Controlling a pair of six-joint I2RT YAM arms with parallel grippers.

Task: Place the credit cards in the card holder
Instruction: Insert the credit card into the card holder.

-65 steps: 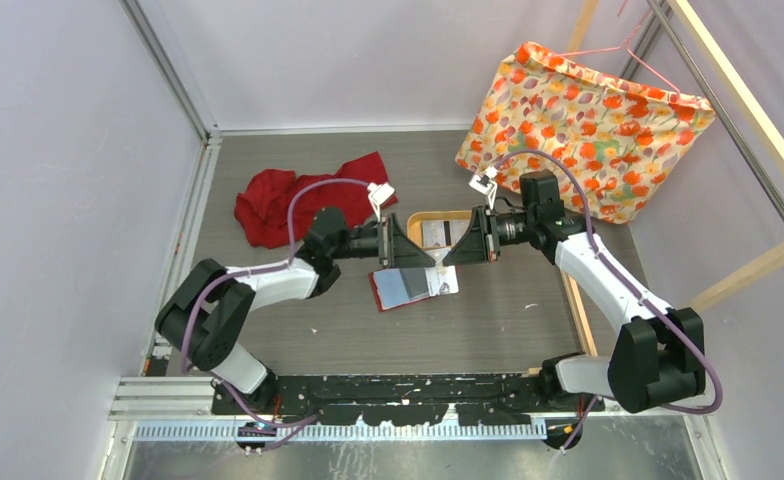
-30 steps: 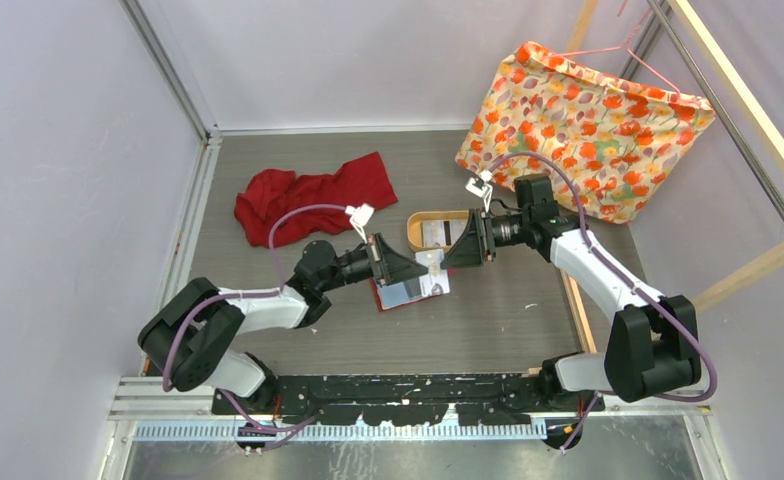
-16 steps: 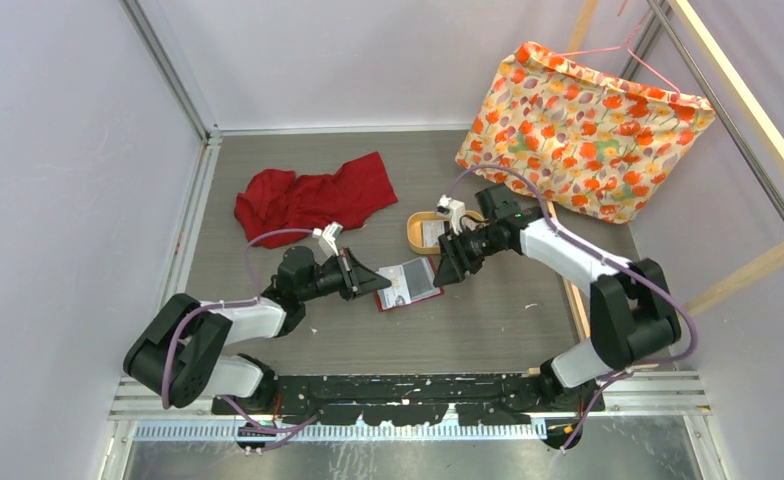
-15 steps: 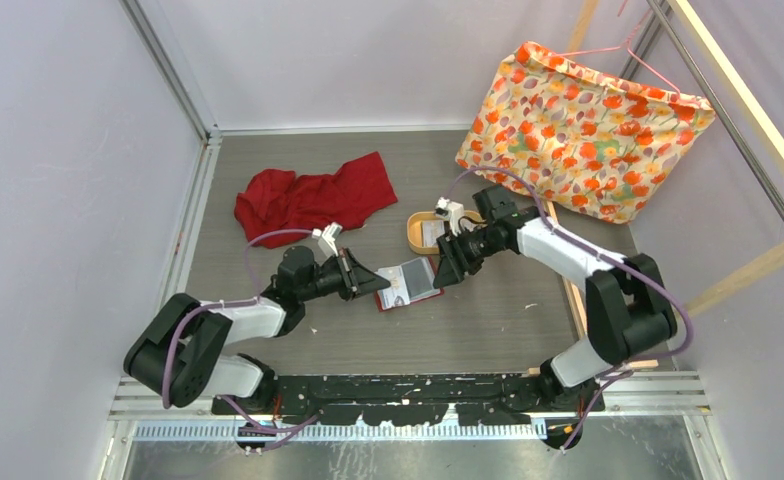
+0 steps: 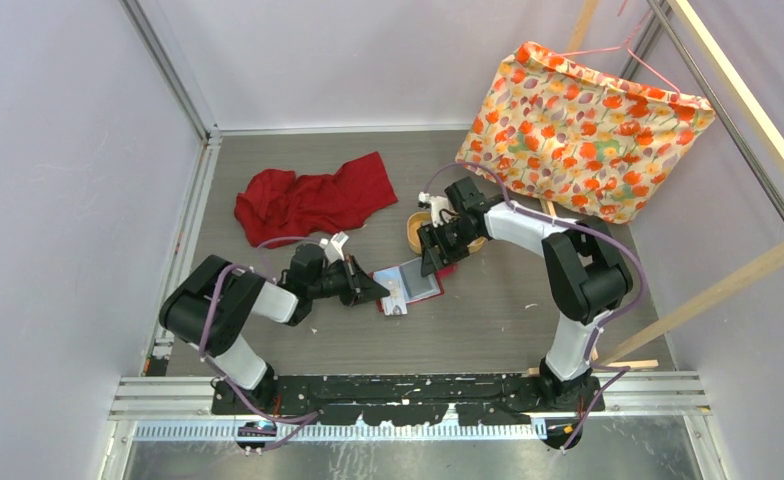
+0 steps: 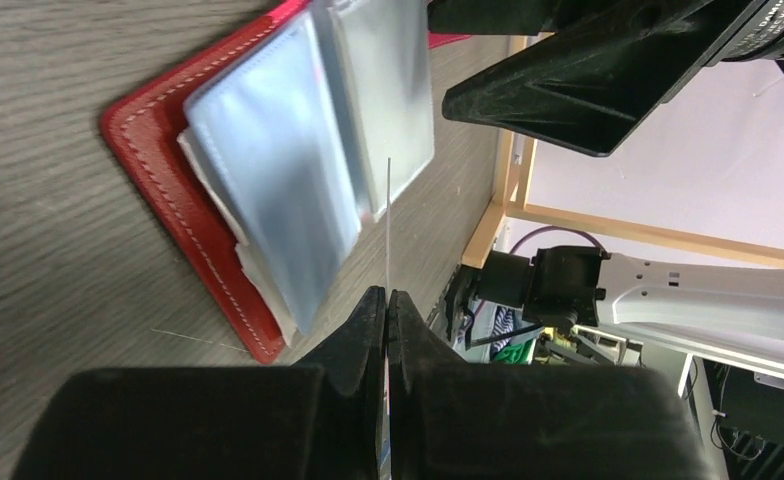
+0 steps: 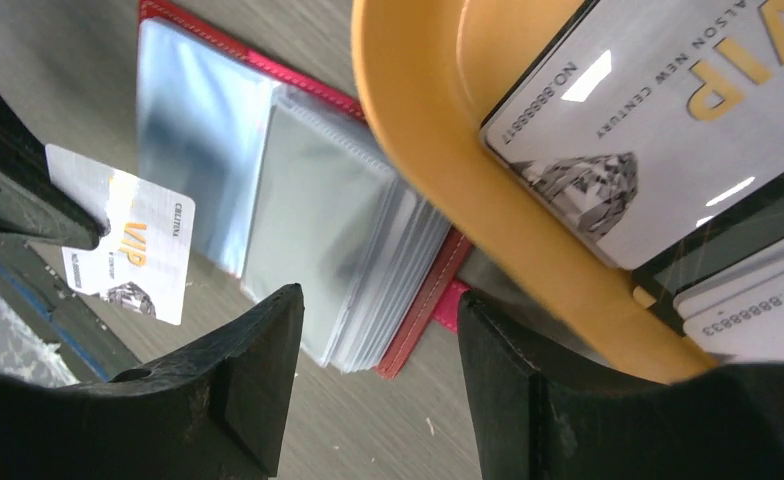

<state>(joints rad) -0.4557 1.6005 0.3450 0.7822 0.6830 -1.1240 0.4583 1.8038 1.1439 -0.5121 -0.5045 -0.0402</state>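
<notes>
Red leather-look card holder (image 5: 413, 285) lies opened flat on the grey wood-grain table (image 5: 488, 320). It has white stitching along its border and a fan of frosted clear plastic sleeves (image 6: 288, 200) inside.

The left gripper (image 6: 386, 300) is pressed together on one credit card (image 7: 133, 250), thin, stiff and pale with gold "VIP" lettering. From the left wrist this card shows only as a hairline edge, aimed at the sleeves from just beside the card holder's edge, but it is not yet inside a pocket.

The right gripper (image 7: 378, 320) hangs spread and empty over the sleeves by the card holder's far edge, beside an oval tan wooden tray (image 7: 438, 150) that touches or slightly overlaps that edge.

At least two more credit cards (image 7: 618, 130) lie in the tray, glossy and silver-white with printed numbers. The sleeves are too cloudy to tell whether any card is already filed, so the task looks early to midway: one insertion is underway and the tray is yet to be emptied.

A crumpled red cloth (image 5: 308, 200) lies well beyond the card holder.
</notes>
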